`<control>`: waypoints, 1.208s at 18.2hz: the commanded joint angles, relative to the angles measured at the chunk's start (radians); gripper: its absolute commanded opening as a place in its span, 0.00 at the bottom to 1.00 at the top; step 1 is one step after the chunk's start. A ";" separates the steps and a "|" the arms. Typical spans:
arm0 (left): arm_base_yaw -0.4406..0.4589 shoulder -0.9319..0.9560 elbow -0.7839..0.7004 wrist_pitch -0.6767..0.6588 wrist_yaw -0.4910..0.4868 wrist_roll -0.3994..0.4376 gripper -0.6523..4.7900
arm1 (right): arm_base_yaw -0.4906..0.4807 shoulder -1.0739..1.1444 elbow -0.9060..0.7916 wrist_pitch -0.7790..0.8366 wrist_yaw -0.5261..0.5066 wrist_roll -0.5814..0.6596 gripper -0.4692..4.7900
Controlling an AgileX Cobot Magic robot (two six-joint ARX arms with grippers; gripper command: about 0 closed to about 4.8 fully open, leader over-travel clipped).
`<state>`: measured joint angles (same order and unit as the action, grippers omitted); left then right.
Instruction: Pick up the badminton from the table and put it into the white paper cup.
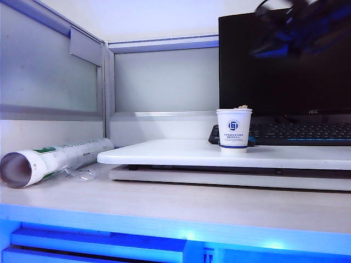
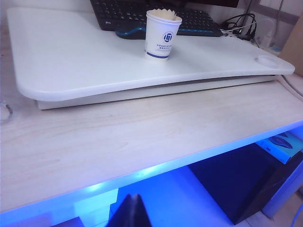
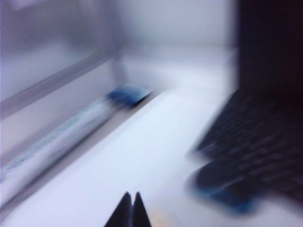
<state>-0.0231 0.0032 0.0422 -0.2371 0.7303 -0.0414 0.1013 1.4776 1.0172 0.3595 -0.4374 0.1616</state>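
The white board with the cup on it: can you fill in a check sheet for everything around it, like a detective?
Surface: white table lying flat on the wood-grain desk.
Job's things: white paper cup upright on the table; badminton feathers poke above its rim.
Clutter: printed cardboard tube lying on the desk, beside the table.
Grippers: right gripper raised, blurred before the monitor in the exterior view, fingers together, empty; left gripper low at the desk's front edge, state unclear.
Cables: dark tangle beyond the table's far corner.
Surroundings: monitor, keyboard, grey partition panels.
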 commanded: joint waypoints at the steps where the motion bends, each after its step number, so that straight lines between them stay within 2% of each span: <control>1: 0.000 0.000 -0.001 -0.024 0.010 0.004 0.11 | -0.067 -0.078 0.007 -0.013 0.047 -0.038 0.07; 5: 0.000 0.000 -0.001 -0.024 -0.006 0.004 0.11 | -0.201 -0.177 0.001 -0.183 0.045 -0.041 0.07; 7: 0.000 0.000 -0.001 -0.023 -0.041 0.003 0.11 | -0.251 -0.235 -0.041 -0.223 0.035 -0.080 0.07; 11: 0.000 0.000 -0.002 -0.014 -0.146 -0.019 0.11 | -0.334 -0.472 -0.288 -0.224 0.043 -0.092 0.07; 13: 0.000 0.000 -0.002 -0.008 -0.151 -0.025 0.11 | -0.345 -0.575 -0.385 -0.224 0.047 -0.091 0.07; 14: 0.000 0.000 -0.002 -0.008 -0.182 -0.016 0.11 | -0.346 -0.652 -0.442 -0.229 0.047 -0.091 0.07; 16: 0.000 0.000 -0.002 -0.007 -0.306 -0.003 0.11 | -0.343 -0.756 -0.515 -0.234 0.045 -0.090 0.07; 19: 0.000 0.000 -0.002 -0.006 -0.467 0.056 0.11 | -0.343 -0.892 -0.585 -0.313 0.043 -0.083 0.07; 22: 0.000 0.000 -0.002 -0.009 -0.550 0.071 0.11 | -0.343 -1.021 -0.644 -0.418 0.043 -0.084 0.07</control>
<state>-0.0231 0.0032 0.0418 -0.2398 0.2230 0.0196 -0.2413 0.4843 0.3866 -0.0261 -0.3935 0.0772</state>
